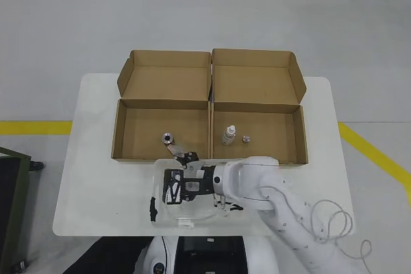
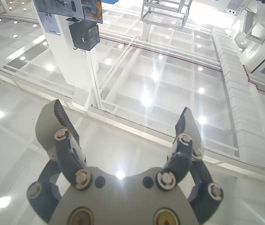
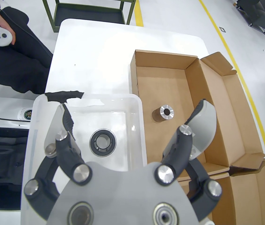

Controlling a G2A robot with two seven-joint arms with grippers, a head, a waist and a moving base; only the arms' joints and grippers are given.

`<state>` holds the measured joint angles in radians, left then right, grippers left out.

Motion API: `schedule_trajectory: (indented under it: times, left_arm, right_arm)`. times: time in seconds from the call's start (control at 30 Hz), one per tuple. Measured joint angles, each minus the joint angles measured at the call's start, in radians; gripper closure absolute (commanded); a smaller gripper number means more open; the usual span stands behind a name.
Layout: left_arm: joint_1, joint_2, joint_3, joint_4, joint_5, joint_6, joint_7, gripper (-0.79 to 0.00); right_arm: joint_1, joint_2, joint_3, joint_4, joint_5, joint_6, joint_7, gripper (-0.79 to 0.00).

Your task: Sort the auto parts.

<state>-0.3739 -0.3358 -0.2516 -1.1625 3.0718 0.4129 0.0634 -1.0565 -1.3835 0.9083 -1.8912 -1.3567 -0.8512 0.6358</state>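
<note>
Right gripper (image 3: 133, 113) is held well above the near part of the white table (image 1: 89, 171), its jaws spread wide with nothing between them. One finger is seen above the clear plastic bin (image 3: 143, 129), the other above the left cardboard box (image 3: 169, 83). A black ring-shaped part (image 3: 103, 142) is found lying flat on the bin's floor, and a strip of black tape (image 3: 64, 95) is stuck over one bin corner. A bored metal cylinder (image 3: 164, 114) is contained in the left cardboard box. In the right cardboard box (image 1: 274, 130), a white bottle-shaped part (image 1: 229, 133) and a small metal part (image 1: 246, 138) are placed just beside each other. Left gripper (image 2: 121, 108) is pointed up at the ceiling, jaws apart and empty.
</note>
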Motion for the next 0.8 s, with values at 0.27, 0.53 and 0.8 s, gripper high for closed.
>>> schedule_trajectory:
  times: [0.27,0.53,0.8]
  left_arm:
    - [0.000,0.000,0.000,0.000,0.000,0.000,0.000,-0.785]
    - [0.000,0.000,0.000,0.000,0.000,0.000,0.000,-0.785]
    - [0.000,0.000,0.000,0.000,0.000,0.000,0.000,-0.785]
  right_arm:
    - [-0.072,0.026,0.013,-0.019,-0.085,-0.049,-0.049,-0.785]
    - [-0.092,0.034,-0.033,0.030,-0.154,-0.054,-0.116,-0.785]
    - [-0.092,0.042,-0.055,0.076,-0.206,-0.053,-0.175,-0.785]
